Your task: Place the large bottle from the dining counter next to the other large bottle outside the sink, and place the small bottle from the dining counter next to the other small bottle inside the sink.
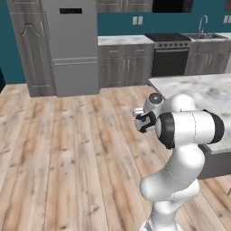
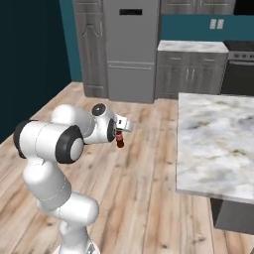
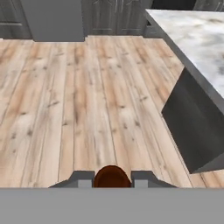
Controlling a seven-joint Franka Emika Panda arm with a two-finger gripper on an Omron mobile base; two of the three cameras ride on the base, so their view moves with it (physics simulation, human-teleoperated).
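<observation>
We see a small bottle held at the end of the arm, out over the wooden floor and well clear of the marble tabletop of the dining counter. In the right base view it reads as a short, dark reddish-brown shape hanging just below the hand, with a darker lower end; it is too small there for us to make out a label or a cap. In the hand view we look down on it at a slant, so it appears as a rounded reddish-brown dome sitting between the two grey fingers.

The fingers are clenched on the small bottle, one on each side of it, and the gripper slants forward and down toward the floor. The bottle's long axis runs across the gripper's own direction, close to upright in the room, with its far end aimed at the floorboards. We cannot tell which end is the neck.

In the left base view the hand sits in front of the arm's elbow and the bottle itself is hidden behind it. Beyond, we see the grey refrigerator, the black oven, and at the far right a faucet over the sink counter.
</observation>
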